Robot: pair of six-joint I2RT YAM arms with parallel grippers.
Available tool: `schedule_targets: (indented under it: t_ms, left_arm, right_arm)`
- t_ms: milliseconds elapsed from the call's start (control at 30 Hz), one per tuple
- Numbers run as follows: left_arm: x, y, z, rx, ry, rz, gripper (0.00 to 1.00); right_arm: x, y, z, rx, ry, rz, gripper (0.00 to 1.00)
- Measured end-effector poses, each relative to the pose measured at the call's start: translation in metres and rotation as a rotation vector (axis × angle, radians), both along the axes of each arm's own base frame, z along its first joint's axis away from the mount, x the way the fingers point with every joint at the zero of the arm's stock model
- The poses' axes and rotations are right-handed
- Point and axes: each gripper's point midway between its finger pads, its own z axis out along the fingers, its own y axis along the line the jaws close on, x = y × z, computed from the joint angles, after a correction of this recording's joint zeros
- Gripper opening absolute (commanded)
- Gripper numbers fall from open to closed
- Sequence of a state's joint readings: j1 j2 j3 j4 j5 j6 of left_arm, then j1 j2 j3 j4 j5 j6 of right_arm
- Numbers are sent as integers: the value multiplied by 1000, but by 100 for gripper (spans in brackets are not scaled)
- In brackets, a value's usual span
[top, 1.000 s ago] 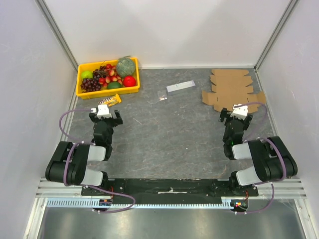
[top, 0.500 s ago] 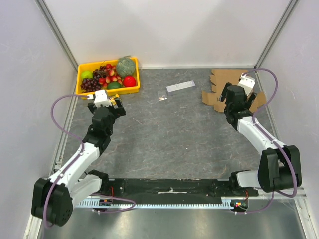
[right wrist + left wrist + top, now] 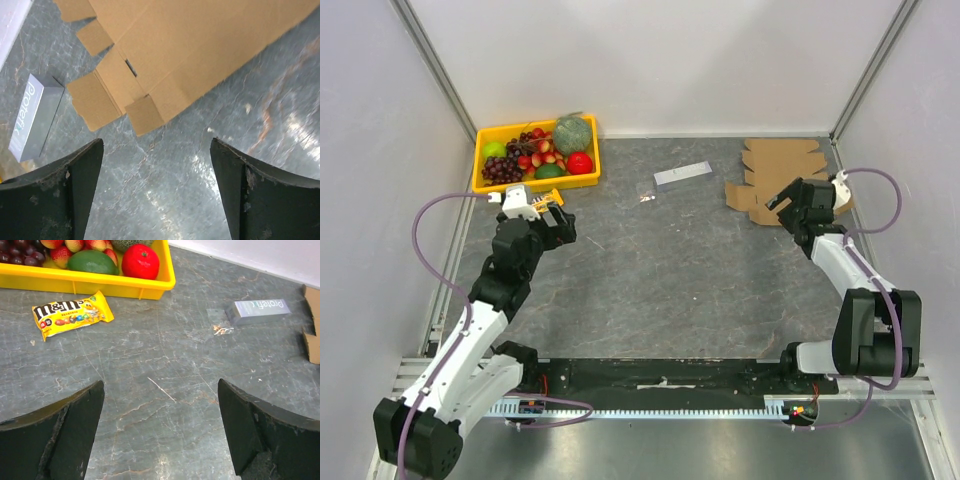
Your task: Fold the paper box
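Approach step, I judge. Paper box (image 3: 782, 172) flat at tabletop's (image 3: 670, 260) far right; my right tool (image 3: 788, 205) hovers by its near edge, jaws apart, empty; left tool (image 3: 552, 215) also apart. Next: catch a flap.

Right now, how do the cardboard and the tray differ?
The cardboard is brown, flat and unfolded; the tray is yellow, walled and holds fruit. The cardboard lies at the far right, the tray at the far left. Both rest on the table.
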State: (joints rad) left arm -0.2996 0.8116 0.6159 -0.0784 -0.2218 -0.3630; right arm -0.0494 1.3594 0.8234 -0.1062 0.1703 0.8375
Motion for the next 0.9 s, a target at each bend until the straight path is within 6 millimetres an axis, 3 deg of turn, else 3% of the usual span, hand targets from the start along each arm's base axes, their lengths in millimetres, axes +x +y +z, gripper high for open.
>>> schedule_targets:
  t_ms: [333,700,900]
  left_arm:
    - [-10,-7,-4,-13,30,-51,98]
    - [-11,-12,-5,-21,35,-75,96]
    - [-12,-16,-5,-30,38,-94,95]
  right_arm:
    - [-21,23,-55,249,101,-94,90]
    - [-10,43,-81,468,79,-167,85]
    - [0,46,-81,546,44,-211,84]
